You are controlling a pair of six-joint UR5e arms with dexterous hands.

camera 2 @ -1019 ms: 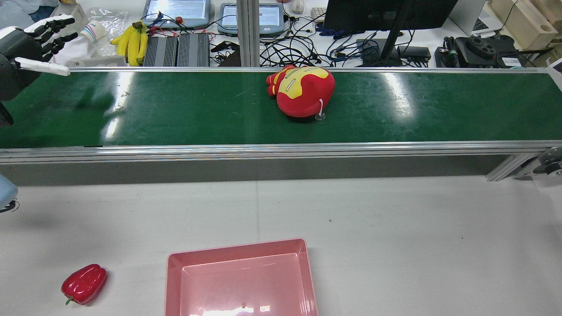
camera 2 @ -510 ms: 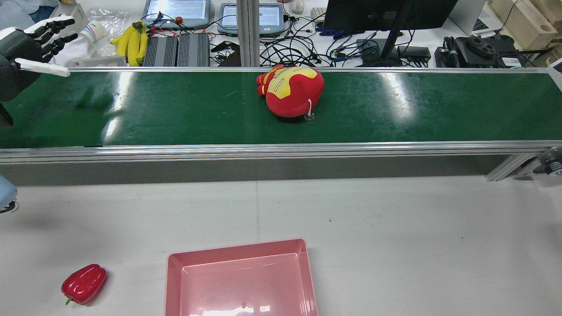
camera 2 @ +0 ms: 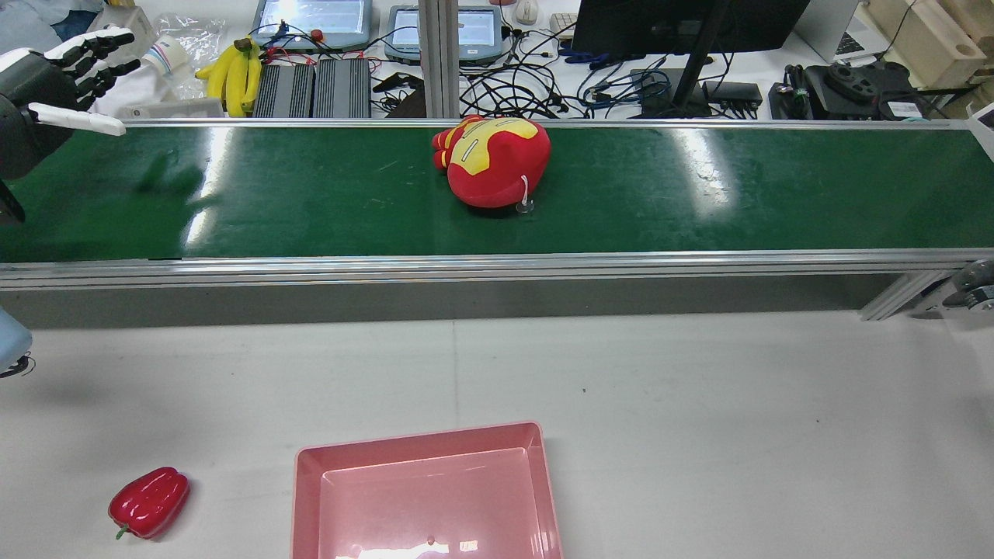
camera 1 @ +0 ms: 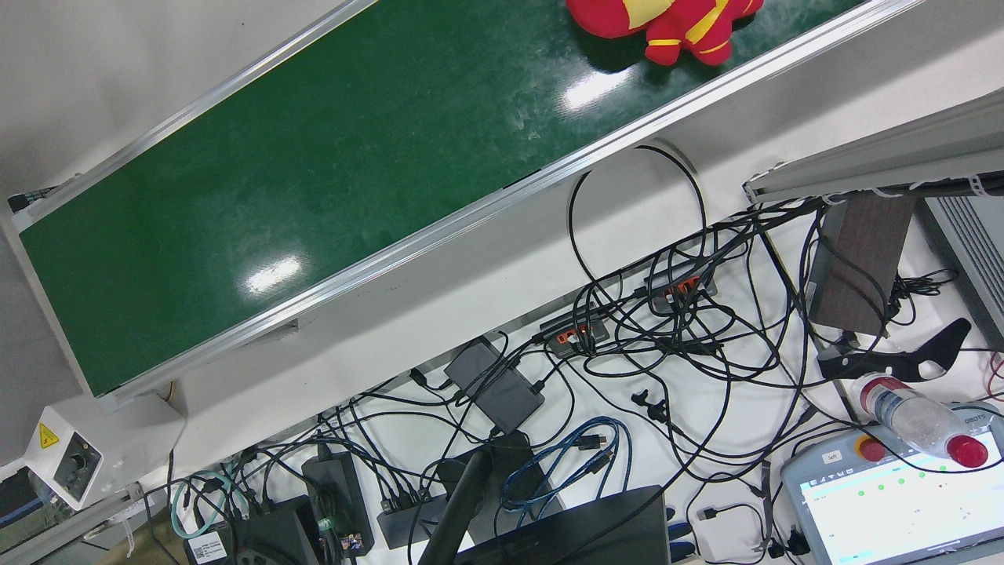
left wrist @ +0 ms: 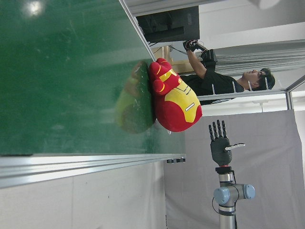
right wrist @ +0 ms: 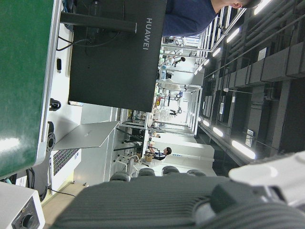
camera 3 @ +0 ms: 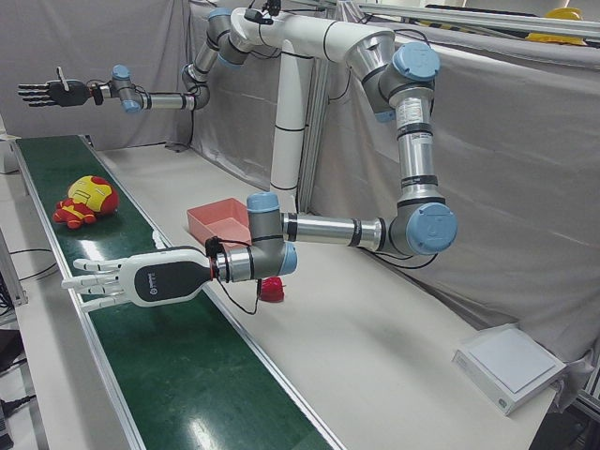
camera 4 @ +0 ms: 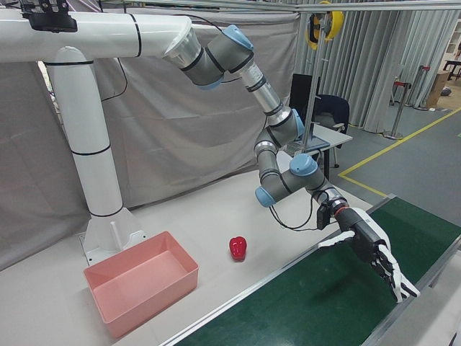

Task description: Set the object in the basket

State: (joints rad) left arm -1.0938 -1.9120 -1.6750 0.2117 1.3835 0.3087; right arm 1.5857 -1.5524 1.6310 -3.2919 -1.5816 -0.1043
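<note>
Rear view, near to far: pink basket [camera 2: 423, 439] at bottom centre, empty, on the white table [camera 2: 738, 404]. Red pepper [camera 2: 149, 502] at lower left, on the table, well apart from the basket.

Mid-frame, the green belt [camera 2: 699, 194] runs edge to edge. Red/yellow plush [camera 2: 491, 161] lies on it just left of centre, nearer the far rail. It's not in the basket and nothing touches it.

Upper left: left hand [camera 2: 46, 85] hovers over the belt's left end, well apart from the plush. Fingers straight and spread, thumb out to the side, holding nothing.

Beyond the belt is a desk w/ bananas [camera 2: 233, 74], cables and a monitor [camera 2: 683, 23].

Left-front view: left hand [camera 3: 131, 279] is low in the frame, flat above the belt, fingers fanned apart. The plush [camera 3: 86, 199] is further up the belt at mid-left. Right hand [camera 3: 52, 92] is at upper left, high above the belt's far end, fingers spread flat, also empty.

Right-front view: left hand [camera 4: 367, 249] at lower right, open over the belt, w/ pepper and basket behind it on the table.

Left hand view: plush mid-frame on the belt, right hand [left wrist: 220, 145] beyond it w/ fingers apart, and a person [left wrist: 214, 78] behind at the desk.
</note>
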